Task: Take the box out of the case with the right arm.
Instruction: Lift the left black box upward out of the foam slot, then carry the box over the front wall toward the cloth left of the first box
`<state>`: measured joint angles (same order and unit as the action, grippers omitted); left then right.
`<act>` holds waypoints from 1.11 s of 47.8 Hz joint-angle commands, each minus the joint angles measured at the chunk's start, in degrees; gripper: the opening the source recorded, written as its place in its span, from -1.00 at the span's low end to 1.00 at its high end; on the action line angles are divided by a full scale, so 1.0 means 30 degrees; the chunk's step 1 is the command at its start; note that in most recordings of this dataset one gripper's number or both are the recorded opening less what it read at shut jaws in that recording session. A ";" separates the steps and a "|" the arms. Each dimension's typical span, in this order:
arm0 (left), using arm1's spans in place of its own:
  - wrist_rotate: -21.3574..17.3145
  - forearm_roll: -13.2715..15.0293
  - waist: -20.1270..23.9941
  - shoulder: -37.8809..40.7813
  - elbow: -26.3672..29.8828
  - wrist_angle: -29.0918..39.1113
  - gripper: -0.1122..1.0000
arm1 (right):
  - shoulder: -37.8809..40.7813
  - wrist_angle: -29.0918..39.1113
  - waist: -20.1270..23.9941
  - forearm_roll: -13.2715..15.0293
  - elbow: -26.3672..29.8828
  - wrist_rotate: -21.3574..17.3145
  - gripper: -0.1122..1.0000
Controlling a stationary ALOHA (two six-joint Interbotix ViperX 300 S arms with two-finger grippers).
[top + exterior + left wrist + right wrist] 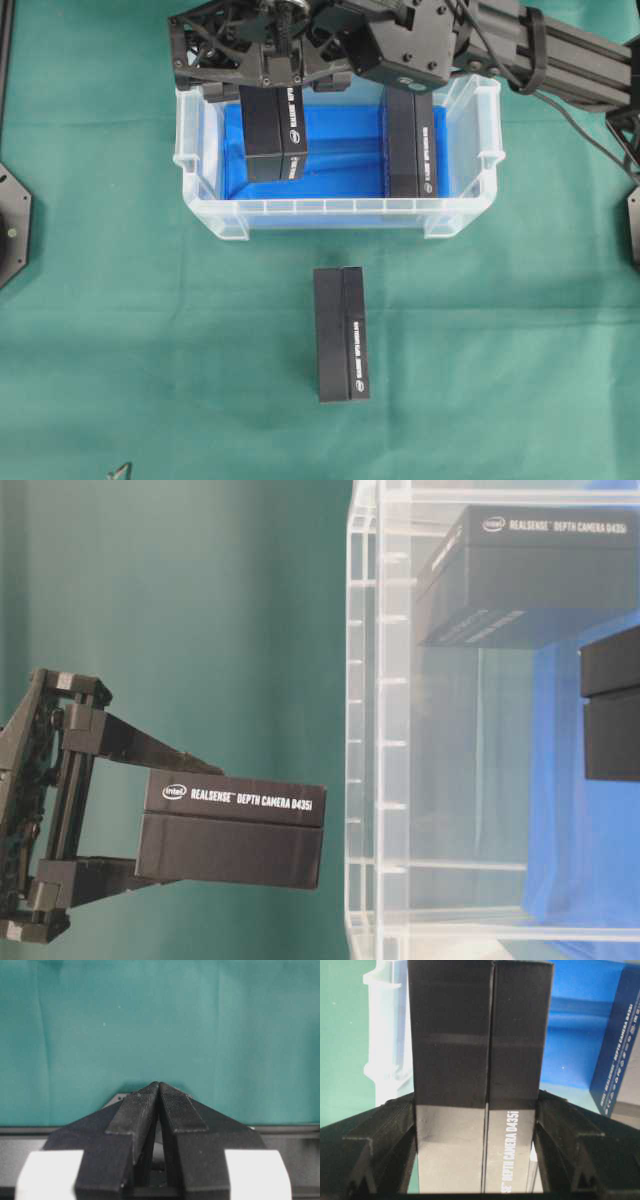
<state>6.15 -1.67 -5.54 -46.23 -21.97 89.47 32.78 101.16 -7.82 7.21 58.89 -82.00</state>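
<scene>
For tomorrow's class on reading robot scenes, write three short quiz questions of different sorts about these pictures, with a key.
1. True or false: the right end effector grips a black box.
2. How many black boxes appear overhead?
3. The box on the green cloth lies: A) in front of the tub, B) inside it.

Key: 1 true. 2 three: the held one, one in the tub, one outside. 3 A.

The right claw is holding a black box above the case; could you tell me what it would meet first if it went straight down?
Probably the blue sheet lining the case: the held box in the right claw would touch first. Depth is uncertain.
</scene>
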 commanded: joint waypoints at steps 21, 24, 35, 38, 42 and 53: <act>0.0029 -0.0029 0.0000 0.0117 0.0322 -0.0117 -0.80 | -0.1260 -0.0146 0.0205 0.0088 0.0557 0.0000 0.41; 0.0029 -0.0029 0.0000 0.0117 0.0322 -0.0117 -0.80 | -0.1260 -0.0146 0.0322 0.0088 0.0586 -0.0029 0.41; 0.0000 -0.0029 0.0000 0.0117 0.0322 -0.0117 -0.80 | -0.1260 -0.0146 0.1113 0.0088 0.0615 -0.0879 0.41; 0.0000 -0.0029 0.0000 0.0117 0.0322 -0.0117 -0.80 | -0.1289 -0.0146 0.1465 0.0088 0.0615 -0.1084 0.41; 0.0000 -0.0029 0.0000 0.0117 0.0322 -0.0117 -0.80 | -0.1260 -0.0146 0.1934 0.0117 0.0615 -0.1494 0.41; 0.0029 -0.0029 0.0000 0.0117 0.0322 -0.0117 -0.80 | -0.1260 -0.0146 0.3604 0.0615 0.0615 -0.2930 0.41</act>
<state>6.15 -1.67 -5.45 -46.23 -21.97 89.47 32.87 101.07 1.14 8.09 58.89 -89.91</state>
